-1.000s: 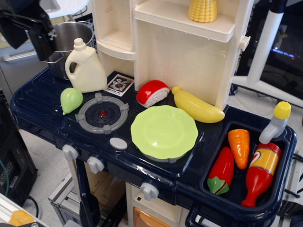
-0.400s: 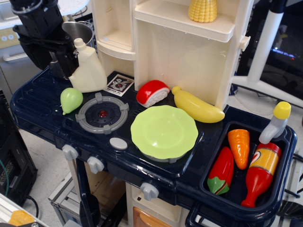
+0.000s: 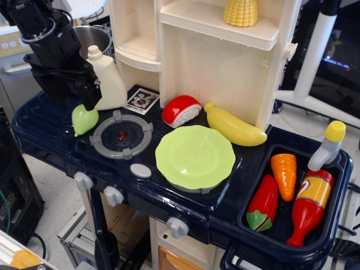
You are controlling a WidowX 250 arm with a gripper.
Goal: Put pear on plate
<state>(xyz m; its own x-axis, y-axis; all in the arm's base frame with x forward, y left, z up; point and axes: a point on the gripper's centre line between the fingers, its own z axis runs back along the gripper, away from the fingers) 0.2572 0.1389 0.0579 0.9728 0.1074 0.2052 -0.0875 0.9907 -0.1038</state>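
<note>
The light-green pear (image 3: 83, 120) lies on the dark blue toy stove top, left of the grey burner ring (image 3: 122, 135). The round light-green plate (image 3: 195, 156) with a wavy rim sits empty on the stove to the right of the burner. My black gripper (image 3: 77, 100) hangs just above the pear's top and hides its upper edge. Its jaws look open and hold nothing. One finger (image 3: 91, 94) shows in front of the cream jug.
A cream jug (image 3: 109, 79) and a steel pot (image 3: 90, 38) stand right behind the gripper. A red-and-white food piece (image 3: 181, 110) and a yellow banana (image 3: 235, 127) lie behind the plate. The bin at right (image 3: 337, 214) holds a carrot, a pepper and a ketchup bottle.
The gripper has moved down and to the right from the back left corner, past the pot, to just above the pear. Pear and plate have not moved.
</note>
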